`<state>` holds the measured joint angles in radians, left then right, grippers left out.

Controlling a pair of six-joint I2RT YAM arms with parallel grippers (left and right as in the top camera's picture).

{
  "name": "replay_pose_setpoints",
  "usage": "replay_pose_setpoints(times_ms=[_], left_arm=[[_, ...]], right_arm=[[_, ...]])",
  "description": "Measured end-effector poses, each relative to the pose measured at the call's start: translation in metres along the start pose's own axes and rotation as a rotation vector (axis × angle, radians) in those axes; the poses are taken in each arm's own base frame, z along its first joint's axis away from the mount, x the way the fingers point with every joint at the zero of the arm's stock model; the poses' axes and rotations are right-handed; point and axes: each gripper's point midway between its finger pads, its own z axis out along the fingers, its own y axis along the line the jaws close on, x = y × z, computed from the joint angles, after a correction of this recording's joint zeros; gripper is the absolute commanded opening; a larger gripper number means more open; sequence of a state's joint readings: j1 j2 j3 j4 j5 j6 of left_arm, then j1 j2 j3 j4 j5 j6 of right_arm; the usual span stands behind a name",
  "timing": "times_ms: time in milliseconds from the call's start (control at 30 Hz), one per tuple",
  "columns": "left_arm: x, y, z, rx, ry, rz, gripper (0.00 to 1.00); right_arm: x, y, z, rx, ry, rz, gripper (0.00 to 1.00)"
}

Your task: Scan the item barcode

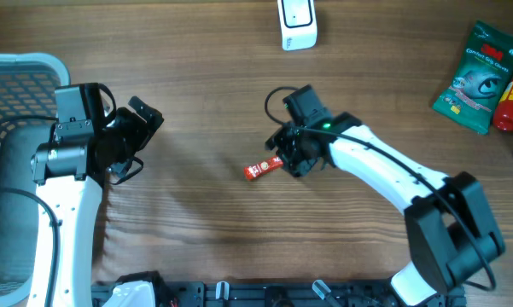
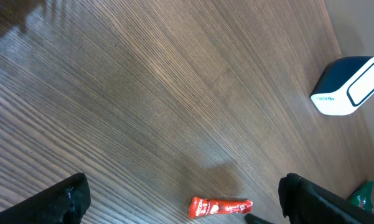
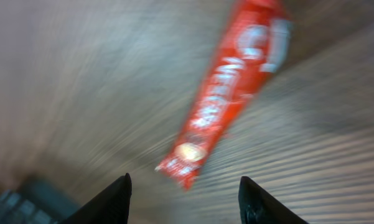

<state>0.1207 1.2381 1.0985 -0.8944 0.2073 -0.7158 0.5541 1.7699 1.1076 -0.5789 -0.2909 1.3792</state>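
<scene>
1. The red packet (image 1: 263, 169) lies flat on the wooden surface (image 1: 196, 77). It is not gripped.
2. In the right wrist view, which is blurred, the packet (image 3: 230, 99) extends away from the right hand (image 3: 185, 199). Its near end sits just ahead of the gap between the two fingertips (image 3: 119, 198).
3. The right hand (image 1: 292, 158) has its jaws parted with nothing between them. Contact with the packet cannot be determined.
4. The left hand (image 1: 141, 145) is well apart from the packet, with its jaws spread wide and empty.
5. In the left wrist view, the packet (image 2: 221, 206) lies on the surface ahead of the left hand (image 2: 183, 208), between its fingers (image 2: 68, 199).
6. The white scanner (image 1: 297, 24) stands beyond the right hand, well apart from it.
7. A green pouch (image 1: 480, 77) lies far from both hands.
</scene>
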Motion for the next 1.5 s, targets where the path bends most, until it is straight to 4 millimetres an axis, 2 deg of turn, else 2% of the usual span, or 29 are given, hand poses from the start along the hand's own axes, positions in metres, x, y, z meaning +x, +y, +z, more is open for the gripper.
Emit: replay_pose_setpoints(times_ms=[133,333,367,400,433,567,700,767,833,900,933,967,1033,1100,1167,1333,1500], left_arm=[[0.0,0.0,0.0,0.0,0.0,0.0,1.0],[0.0,0.0,0.0,0.0,0.0,0.0,1.0],[0.0,0.0,0.0,0.0,0.0,0.0,1.0],[0.0,0.0,0.0,0.0,0.0,0.0,1.0],[0.0,0.0,0.0,0.0,0.0,0.0,1.0],[0.0,0.0,0.0,0.0,0.0,0.0,1.0],[0.0,0.0,0.0,0.0,0.0,0.0,1.0],[0.0,0.0,0.0,0.0,0.0,0.0,1.0],[0.0,0.0,0.0,0.0,0.0,0.0,1.0],[0.0,0.0,0.0,0.0,0.0,0.0,1.0],[0.0,0.0,0.0,0.0,0.0,0.0,1.0],[0.0,0.0,0.0,0.0,0.0,0.0,1.0],[0.0,0.0,0.0,0.0,0.0,0.0,1.0],[0.0,0.0,0.0,0.0,0.0,0.0,1.0],[0.0,0.0,0.0,0.0,0.0,0.0,1.0],[0.0,0.0,0.0,0.0,-0.001,0.0,1.0],[0.0,0.0,0.0,0.0,0.0,0.0,1.0]], right_arm=[[-0.01,-0.021,0.018,0.096,-0.046,0.107,0.61],[-0.02,-0.026,0.031,0.119,-0.086,0.146,0.65],[-0.021,-0.024,0.031,0.113,-0.089,0.146,0.55],[-0.021,-0.023,0.032,0.111,-0.089,0.149,0.28],[-0.022,-0.023,0.033,0.109,-0.089,0.154,0.05],[-0.023,-0.023,0.038,0.115,-0.084,0.138,0.05],[-0.026,-0.018,0.037,0.086,-0.037,0.034,0.05],[-0.032,-0.01,0.034,0.039,-0.004,-0.062,0.04],[-0.038,0.008,0.029,-0.051,0.021,-0.189,0.04],[-0.033,0.048,0.01,-0.258,0.062,-0.417,0.04],[-0.023,0.07,-0.007,-0.386,0.088,-0.552,0.05],[-0.01,0.089,-0.028,-0.512,0.12,-0.685,0.05],[0.03,0.117,-0.083,-0.817,0.213,-0.994,0.05],[0.063,0.12,-0.129,-1.039,0.304,-1.227,0.05],[0.085,0.109,-0.156,-1.198,0.375,-1.411,0.05],[0.097,0.107,-0.18,-1.393,0.29,-1.703,0.05],[0.1,0.117,-0.197,-1.467,0.157,-1.863,0.05]])
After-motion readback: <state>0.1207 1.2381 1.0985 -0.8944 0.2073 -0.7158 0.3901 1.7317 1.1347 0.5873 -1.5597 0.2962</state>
